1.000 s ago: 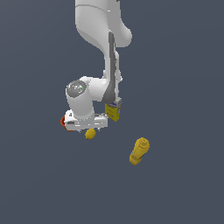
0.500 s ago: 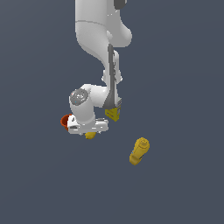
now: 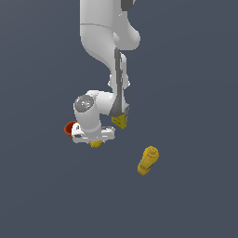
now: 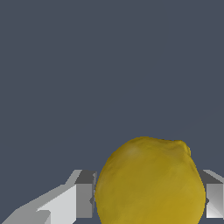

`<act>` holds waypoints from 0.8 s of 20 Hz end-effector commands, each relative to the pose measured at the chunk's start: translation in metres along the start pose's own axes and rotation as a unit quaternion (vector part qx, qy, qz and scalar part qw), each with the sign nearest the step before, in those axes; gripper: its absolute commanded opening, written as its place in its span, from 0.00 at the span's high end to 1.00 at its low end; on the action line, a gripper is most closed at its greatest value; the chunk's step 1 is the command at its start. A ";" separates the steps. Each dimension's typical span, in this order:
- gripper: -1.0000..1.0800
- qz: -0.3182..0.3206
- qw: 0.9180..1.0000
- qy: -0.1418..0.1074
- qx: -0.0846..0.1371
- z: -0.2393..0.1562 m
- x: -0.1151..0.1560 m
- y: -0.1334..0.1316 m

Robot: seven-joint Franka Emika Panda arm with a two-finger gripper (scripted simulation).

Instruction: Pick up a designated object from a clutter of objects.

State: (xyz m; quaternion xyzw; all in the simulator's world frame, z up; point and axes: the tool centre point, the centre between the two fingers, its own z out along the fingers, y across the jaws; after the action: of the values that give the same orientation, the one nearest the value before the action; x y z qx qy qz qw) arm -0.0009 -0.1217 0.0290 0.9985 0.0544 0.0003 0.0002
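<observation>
The small yellow lemon [image 4: 151, 183] fills the space between my gripper's [image 4: 148, 205] two fingers [image 4: 85, 199] in the wrist view, and both fingers touch its sides. In the exterior view the lemon [image 3: 96, 144] peeks out under the white hand, low at the surface, with my gripper [image 3: 95, 139] shut on it. The red-orange cup [image 3: 69, 128] sits just to the exterior view's left of the hand. The yellow box [image 3: 121, 121] stands behind the hand on the exterior view's right. The yellow squeeze bottle [image 3: 148, 160] lies apart, further to the right.
The arm's white links [image 3: 102, 42] rise above the hand and hide part of the box and the cup. The floor is a plain dark grey surface [image 3: 186, 93].
The hand has come down over the lemon, which showed fully under it a second ago and is now mostly hidden between the fingers. The other objects have not moved.
</observation>
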 end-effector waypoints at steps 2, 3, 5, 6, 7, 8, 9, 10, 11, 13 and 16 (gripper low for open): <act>1.00 0.000 1.000 0.000 0.000 0.001 0.000 -0.001; 1.00 0.000 1.000 0.000 0.000 0.000 0.000 0.000; 1.00 0.000 1.000 0.000 0.000 -0.001 0.000 -0.001; 1.00 0.000 1.000 0.000 0.000 -0.002 0.000 -0.002; 1.00 0.000 1.000 0.000 0.000 -0.003 0.000 -0.003; 1.00 0.000 1.000 0.000 0.000 -0.005 -0.001 -0.004; 1.00 0.000 1.000 0.000 0.000 -0.007 -0.001 -0.006; 1.00 0.000 1.000 0.000 0.000 -0.010 -0.001 -0.008; 1.00 0.000 1.000 0.000 0.000 -0.013 -0.002 -0.010; 1.00 0.000 1.000 0.000 0.000 -0.021 -0.002 -0.016; 1.00 0.000 1.000 0.000 0.000 -0.035 -0.004 -0.026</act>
State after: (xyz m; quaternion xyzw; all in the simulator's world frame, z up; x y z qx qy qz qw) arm -0.0070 -0.1013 0.0565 0.9985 0.0543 -0.0005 0.0000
